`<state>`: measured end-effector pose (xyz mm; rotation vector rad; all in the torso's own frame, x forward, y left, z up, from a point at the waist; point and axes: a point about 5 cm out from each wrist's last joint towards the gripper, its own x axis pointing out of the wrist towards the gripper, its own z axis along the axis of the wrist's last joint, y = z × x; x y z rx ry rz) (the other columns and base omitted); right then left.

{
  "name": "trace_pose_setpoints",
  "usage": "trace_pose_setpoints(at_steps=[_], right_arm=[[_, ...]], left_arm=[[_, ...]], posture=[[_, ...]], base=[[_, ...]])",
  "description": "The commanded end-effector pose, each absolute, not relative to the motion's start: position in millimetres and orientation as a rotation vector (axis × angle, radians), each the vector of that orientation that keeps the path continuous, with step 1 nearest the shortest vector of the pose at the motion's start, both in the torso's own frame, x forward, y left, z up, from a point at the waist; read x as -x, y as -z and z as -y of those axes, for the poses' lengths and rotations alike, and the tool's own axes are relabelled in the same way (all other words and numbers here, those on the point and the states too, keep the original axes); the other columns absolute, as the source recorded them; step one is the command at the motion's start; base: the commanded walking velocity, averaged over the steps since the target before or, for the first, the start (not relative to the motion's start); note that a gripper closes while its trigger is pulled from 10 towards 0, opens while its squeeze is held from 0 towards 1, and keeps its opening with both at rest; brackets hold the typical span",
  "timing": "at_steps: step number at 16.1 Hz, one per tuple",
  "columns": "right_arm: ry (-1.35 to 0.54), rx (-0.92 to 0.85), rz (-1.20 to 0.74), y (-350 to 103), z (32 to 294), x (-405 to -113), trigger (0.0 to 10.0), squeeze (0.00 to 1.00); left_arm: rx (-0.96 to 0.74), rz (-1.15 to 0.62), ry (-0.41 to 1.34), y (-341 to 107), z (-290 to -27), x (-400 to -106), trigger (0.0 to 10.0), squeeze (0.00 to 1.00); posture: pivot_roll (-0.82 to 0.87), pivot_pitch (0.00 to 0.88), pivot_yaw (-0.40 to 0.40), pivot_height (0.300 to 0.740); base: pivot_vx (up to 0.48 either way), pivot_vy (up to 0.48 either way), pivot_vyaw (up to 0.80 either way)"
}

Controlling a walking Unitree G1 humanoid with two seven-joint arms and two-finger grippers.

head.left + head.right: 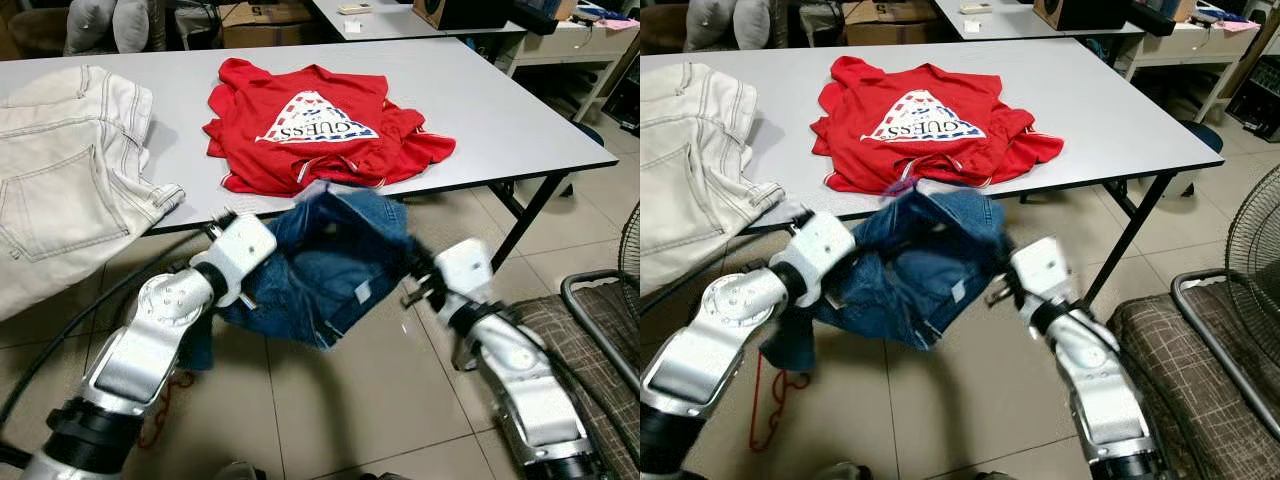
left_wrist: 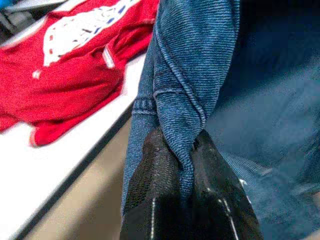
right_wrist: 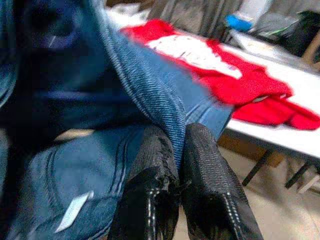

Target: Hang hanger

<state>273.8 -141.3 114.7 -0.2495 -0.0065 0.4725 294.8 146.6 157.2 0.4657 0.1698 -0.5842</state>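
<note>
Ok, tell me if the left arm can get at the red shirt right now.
Probably not: the left gripper is shut on the jeans, held with the right gripper. The shirt lies just beyond.

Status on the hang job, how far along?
Done: both grippers are shut on the blue jeans, left gripper, right gripper, lifted off the floor beside the table. In hand: carrying them. Left: all hanging; I can make out a hanger but no rail.

The left gripper [image 2: 184, 150] has its two black fingers [image 2: 152, 172] pinched on a twisted fold of blue jeans [image 2: 192, 75]. Behind, a red shirt [image 2: 75, 75] with a white print lies on a white table [image 2: 45, 170], near its dark edge.
</note>
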Motion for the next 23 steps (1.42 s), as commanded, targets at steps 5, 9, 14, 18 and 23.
trace_pose_setpoints(at_steps=[5, 9, 14, 18, 23], right_arm=[[-0.471, 0.283, -0.098, -93, 146, -276, 0.0, 0.00], [-0.453, 0.278, -0.066, -100, 149, -283, 5.1, 0.00], [-0.458, 0.202, 0.071, -124, 159, -281, 10.0, 1.00], [-0.378, 0.116, 0.136, -136, 196, -273, 10.0, 1.00], [-0.345, 0.111, 0.180, -152, 233, -269, 10.0, 1.00]], left_arm=[[-0.239, -0.001, 0.778, -203, -132, -289, 0.0, 0.00], [-0.226, -0.012, 0.928, -207, -129, -277, 0.0, 0.00], [-0.312, -0.087, 0.812, -200, -150, -292, 0.0, 0.00], [-0.327, -0.111, 0.793, -201, -167, -298, 0.0, 0.00], [-0.353, -0.150, 0.834, -200, -183, -302, 0.0, 0.00]], posture=[[0.04, 0.083, -0.018, 0.740], [0.04, 0.077, -0.020, 0.740], [0.04, 0.077, -0.019, 0.740], [0.03, 0.076, -0.013, 0.740], [0.03, 0.070, -0.006, 0.740]], base=[[0.000, 0.000, 0.00], [0.000, 0.000, 0.00], [0.000, 0.000, 0.00], [0.000, 0.000, 0.00], [0.000, 0.000, 0.00]])
